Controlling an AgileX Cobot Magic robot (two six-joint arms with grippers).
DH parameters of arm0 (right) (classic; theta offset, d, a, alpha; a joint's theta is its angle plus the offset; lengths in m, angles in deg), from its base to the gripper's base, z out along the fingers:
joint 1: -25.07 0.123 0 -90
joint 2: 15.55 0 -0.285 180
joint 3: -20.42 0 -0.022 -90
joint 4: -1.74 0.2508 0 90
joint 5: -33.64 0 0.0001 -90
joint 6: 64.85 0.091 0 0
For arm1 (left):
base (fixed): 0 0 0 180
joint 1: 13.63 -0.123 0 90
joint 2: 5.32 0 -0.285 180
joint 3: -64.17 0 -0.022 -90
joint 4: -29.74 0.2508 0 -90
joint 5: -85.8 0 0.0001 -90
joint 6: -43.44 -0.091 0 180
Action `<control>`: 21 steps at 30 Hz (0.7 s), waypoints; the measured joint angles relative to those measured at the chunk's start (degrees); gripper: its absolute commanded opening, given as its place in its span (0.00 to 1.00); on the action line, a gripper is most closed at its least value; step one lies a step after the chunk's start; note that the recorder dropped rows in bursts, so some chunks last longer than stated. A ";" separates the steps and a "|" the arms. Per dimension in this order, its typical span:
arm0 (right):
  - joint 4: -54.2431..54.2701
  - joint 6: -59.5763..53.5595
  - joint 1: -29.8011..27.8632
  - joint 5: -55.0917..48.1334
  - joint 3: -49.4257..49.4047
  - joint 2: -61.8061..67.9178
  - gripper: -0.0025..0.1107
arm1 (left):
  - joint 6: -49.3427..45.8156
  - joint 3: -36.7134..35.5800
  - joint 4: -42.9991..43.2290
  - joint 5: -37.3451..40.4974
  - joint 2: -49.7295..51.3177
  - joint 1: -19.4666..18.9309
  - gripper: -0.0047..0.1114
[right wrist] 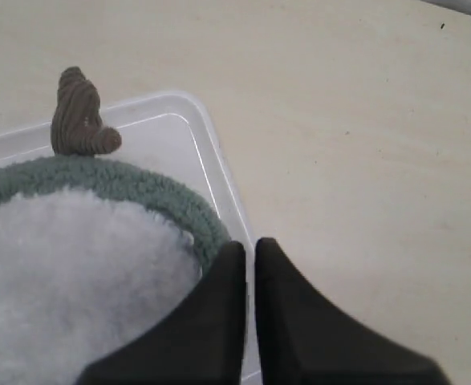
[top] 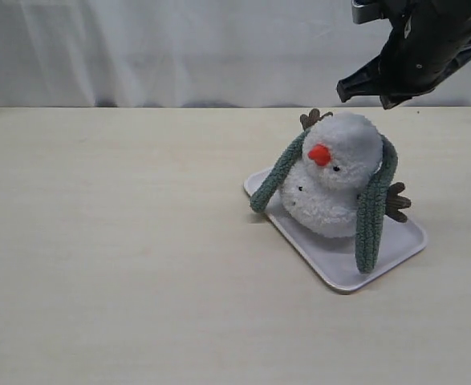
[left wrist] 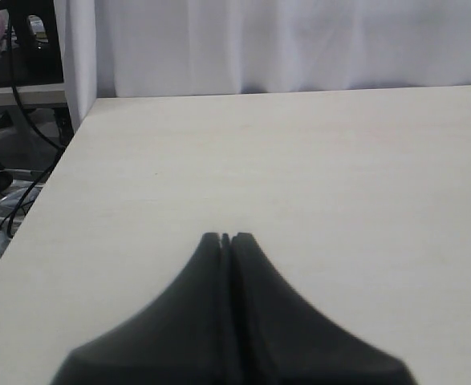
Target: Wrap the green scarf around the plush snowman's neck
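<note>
Exterior view: green scarf [top: 371,216] drapes plush snowman [top: 339,180], right tool [top: 349,87] (pinched closed, empty) above.

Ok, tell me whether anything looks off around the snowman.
The green scarf is only draped behind the plush snowman's head. Both ends dangle loose down its sides, uncrossed in front, and one end reaches the edge of the white tray. The snowman itself looks tilted rather than upright.

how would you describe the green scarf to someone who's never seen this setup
On the pale table sits a white tray, right of centre in the exterior view, with a plush snowman on it. The green scarf is the fuzzy sage strip draped behind the snowman's head, one end hanging down each side; nothing else here is green.
</note>
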 measured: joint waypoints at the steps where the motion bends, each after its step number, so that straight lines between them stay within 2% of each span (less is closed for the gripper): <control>1: 0.00 -0.05 0.00 -0.21 -0.85 -0.18 0.06 | 0.00 0.00 0.00 0.00 0.00 0.00 0.04; 7: 0.34 -0.15 -0.17 1.17 -8.00 -0.27 0.06 | 0.00 0.00 0.00 0.00 0.00 0.00 0.04; 10: 3.94 -0.15 -1.47 3.92 -10.91 -0.16 0.06 | 0.00 0.00 0.00 0.00 0.00 0.00 0.04; 15: 8.19 -0.15 -4.31 8.24 -14.48 -0.16 0.06 | 0.00 0.00 0.00 -0.23 0.00 0.00 0.04; 21: 8.77 -0.15 -4.57 10.21 -16.75 -0.16 0.06 | 0.00 0.00 0.00 -0.23 0.00 0.00 0.04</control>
